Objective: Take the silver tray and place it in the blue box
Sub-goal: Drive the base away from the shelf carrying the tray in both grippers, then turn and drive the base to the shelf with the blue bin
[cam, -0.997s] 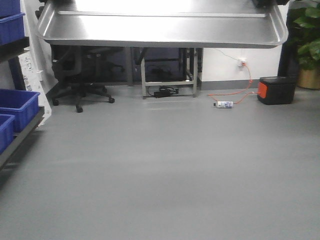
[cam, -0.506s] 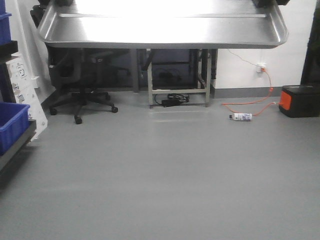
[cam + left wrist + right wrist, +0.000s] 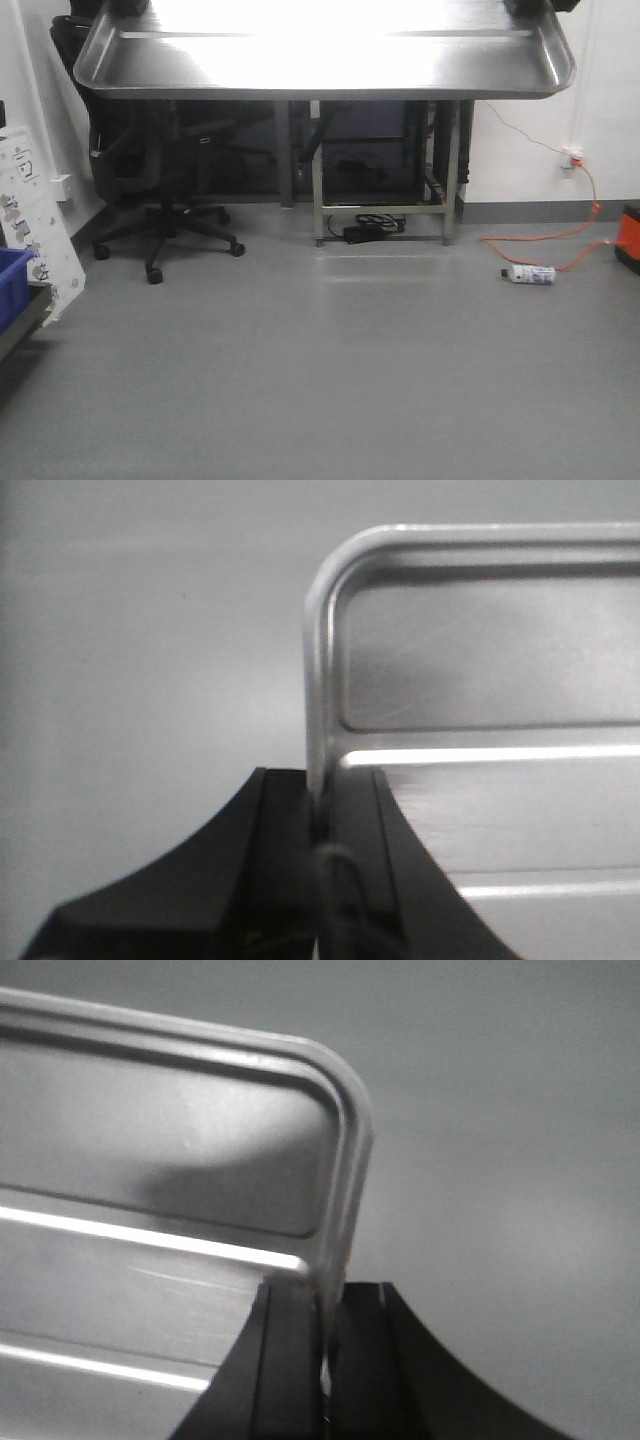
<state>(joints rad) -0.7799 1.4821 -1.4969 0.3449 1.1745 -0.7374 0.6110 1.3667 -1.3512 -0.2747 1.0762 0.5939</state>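
Silver tray (image 3: 320, 60) is seen held up across top of front view, in same spot of frame as 0.5 s and 1 s ago. Bg under it has been shifted: office chair (image 3: 150, 195) sits lower, metal stand (image 3: 385, 190), bottle (image 3: 530, 274) and orange cable (image 3: 555, 245) all sit further right and lower in frame than before. Blue bin (image 3: 14, 275), seen much fuller at left 1 s ago, is cut down to a corner at left edge. Black-orange case (image 3: 631, 235) is now nearly off right edge.

Tray is gripped at both short ends. In left wrist view, left gripper (image 3: 320, 792) is pinched on rim just below a rounded corner. Rim is run straight into slot between the two black fingers (image 3: 285, 820), one finger outside tray, other over its bottom. Right gripper (image 3: 326, 1298) is clamped the same way on opp. rim, also next to a rounded corner. Tray thus spans from left jaws to right jaws. Two bright ribs are seen on its bottom, inboard of each pair of jaws, with floor (image 3: 320, 380) well below.

Tray's inside is blown out by glare in front view, so its bottom can't be read there. Grippers are shown there only as dark bits at top corners. Exact pad contact is hidden by rim in both wrist views, and both wrist pics are soft.
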